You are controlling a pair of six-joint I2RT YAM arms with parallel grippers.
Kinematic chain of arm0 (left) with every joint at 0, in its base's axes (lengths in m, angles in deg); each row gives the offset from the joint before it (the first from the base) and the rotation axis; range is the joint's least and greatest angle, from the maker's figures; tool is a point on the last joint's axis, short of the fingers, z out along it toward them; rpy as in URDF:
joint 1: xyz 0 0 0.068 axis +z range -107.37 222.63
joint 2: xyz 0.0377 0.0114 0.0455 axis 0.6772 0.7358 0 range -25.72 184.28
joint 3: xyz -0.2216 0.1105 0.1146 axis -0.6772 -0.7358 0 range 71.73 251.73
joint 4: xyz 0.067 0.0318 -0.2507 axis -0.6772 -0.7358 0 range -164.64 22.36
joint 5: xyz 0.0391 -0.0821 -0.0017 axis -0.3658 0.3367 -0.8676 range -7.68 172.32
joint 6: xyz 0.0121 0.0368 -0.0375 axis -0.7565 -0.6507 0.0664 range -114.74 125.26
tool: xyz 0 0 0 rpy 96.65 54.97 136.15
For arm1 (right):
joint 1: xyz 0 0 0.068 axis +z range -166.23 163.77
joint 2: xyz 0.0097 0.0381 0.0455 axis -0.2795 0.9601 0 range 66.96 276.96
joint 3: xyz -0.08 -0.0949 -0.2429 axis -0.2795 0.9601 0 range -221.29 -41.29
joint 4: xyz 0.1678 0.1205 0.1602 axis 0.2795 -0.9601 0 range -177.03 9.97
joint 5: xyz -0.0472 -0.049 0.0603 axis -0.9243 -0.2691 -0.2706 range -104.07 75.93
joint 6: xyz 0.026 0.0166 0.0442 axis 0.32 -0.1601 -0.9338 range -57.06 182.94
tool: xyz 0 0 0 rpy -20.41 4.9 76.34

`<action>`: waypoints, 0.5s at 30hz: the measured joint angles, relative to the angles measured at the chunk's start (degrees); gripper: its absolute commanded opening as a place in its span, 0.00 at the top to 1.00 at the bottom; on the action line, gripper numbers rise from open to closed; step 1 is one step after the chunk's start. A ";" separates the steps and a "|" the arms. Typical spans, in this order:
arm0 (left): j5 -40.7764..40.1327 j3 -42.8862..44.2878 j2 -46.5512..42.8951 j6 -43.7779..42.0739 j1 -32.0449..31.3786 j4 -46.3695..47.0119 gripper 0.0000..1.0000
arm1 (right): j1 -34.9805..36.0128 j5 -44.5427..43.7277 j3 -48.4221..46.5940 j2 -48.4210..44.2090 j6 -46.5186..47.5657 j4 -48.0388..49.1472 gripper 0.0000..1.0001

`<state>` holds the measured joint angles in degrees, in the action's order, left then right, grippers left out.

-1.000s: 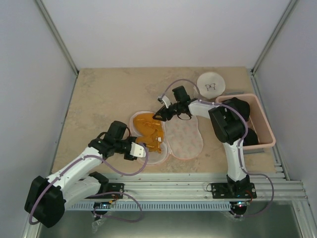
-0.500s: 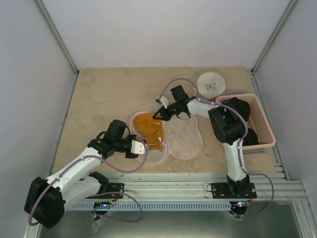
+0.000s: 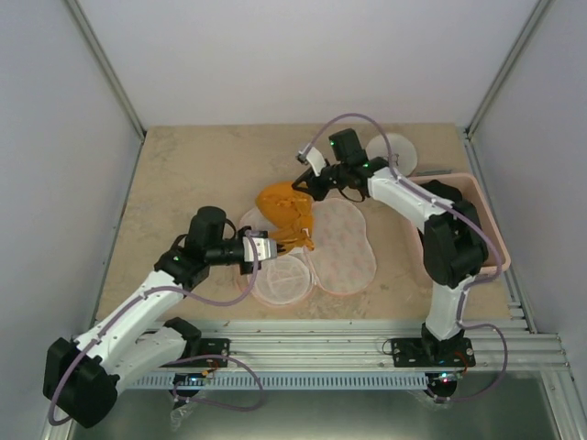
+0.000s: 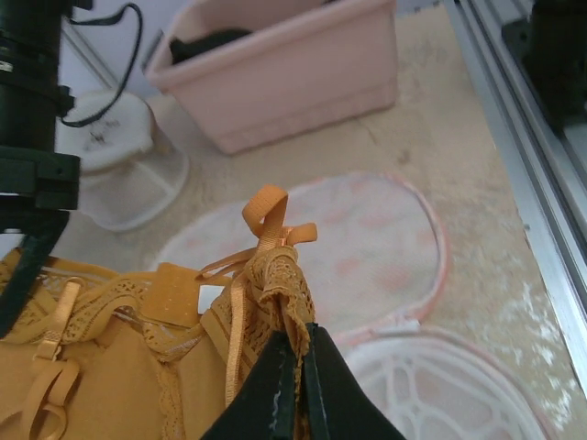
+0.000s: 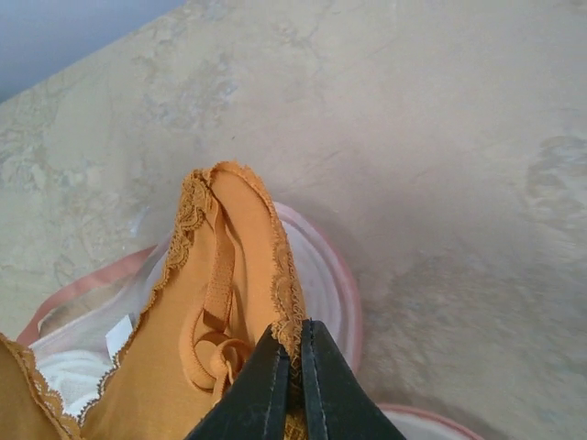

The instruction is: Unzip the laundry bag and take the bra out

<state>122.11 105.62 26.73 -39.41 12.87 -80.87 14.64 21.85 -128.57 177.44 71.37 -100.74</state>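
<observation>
The unzipping looks done: the laundry bag (image 3: pixel 344 249) lies spread open in the middle of the counter (image 3: pixel 188 170). Its printed half is to the right, and its white mesh half is at the near left.

The bra (image 3: pixel 284 209) is out of the pouch's hollow but not clear of it. It hangs bunched between the two hands, above the far-left part of the open bag. I cannot tell whether its lowest folds touch the mesh.

The left hand (image 3: pixel 264 249) comes in from the near left. Its wrist view shows the fingers pressed together on a lace edge where a strap loops up. The right hand (image 3: pixel 307 183) reaches from the far right, and its fingers are likewise pinched tight on the lace trim of the other end. The pink rim of the bag is visible beneath the fabric there.

By my judgement the task is most of the way through. What remains is to carry the bra to the right, lower it into the pink basket, and let go. One risk is that a trailing strap drags the light bag along.
</observation>
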 measured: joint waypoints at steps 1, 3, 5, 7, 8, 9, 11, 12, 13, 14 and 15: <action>0.57 0.61 -0.13 1.14 0.00 1.11 1.00 | -0.31 -1.01 -0.13 -1.20 0.04 -0.87 0.97; 1.62 1.33 -0.17 2.67 -0.04 3.32 1.00 | -1.11 -2.99 -0.13 -3.52 0.09 -2.64 0.98; 2.51 1.55 0.22 4.17 -0.50 6.47 1.00 | -2.43 -5.46 -0.04 -6.49 -0.22 -4.48 0.99; 2.47 1.99 2.32 6.03 -2.58 11.67 1.00 | -4.48 -8.81 0.55 -10.58 -0.85 -6.03 1.00; 2.36 2.32 3.58 6.67 -3.67 13.57 1.00 | -5.77 -10.95 1.11 -12.87 -1.33 -6.64 0.99; 2.10 3.06 5.44 7.21 -5.33 15.85 1.00 | -7.06 -13.03 1.77 -15.23 -1.77 -7.23 0.99; 1.18 4.96 8.96 7.67 -7.87 19.43 1.00 | -10.10 -17.64 3.91 -20.50 -2.49 -8.26 0.99; 0.63 6.34 10.86 7.89 -9.16 21.09 1.00 | -11.74 -19.93 5.38 -23.32 -3.06 -8.74 0.99; 0.00 8.04 12.92 8.07 -10.32 23.12 1.00 | -13.09 -21.66 6.64 -25.68 -3.52 -9.14 0.99; -0.42 9.22 14.29 8.07 -11.08 24.48 1.00 | -14.93 -23.80 8.37 -28.52 -3.96 -9.33 0.99; -1.07 10.86 16.02 7.96 -12.09 26.25 1.00 | -17.03 -25.99 10.62 -31.76 -4.61 -9.62 0.99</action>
<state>121.04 116.48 42.75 -31.45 0.78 -54.62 -2.38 -4.14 -117.95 145.68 66.75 -110.36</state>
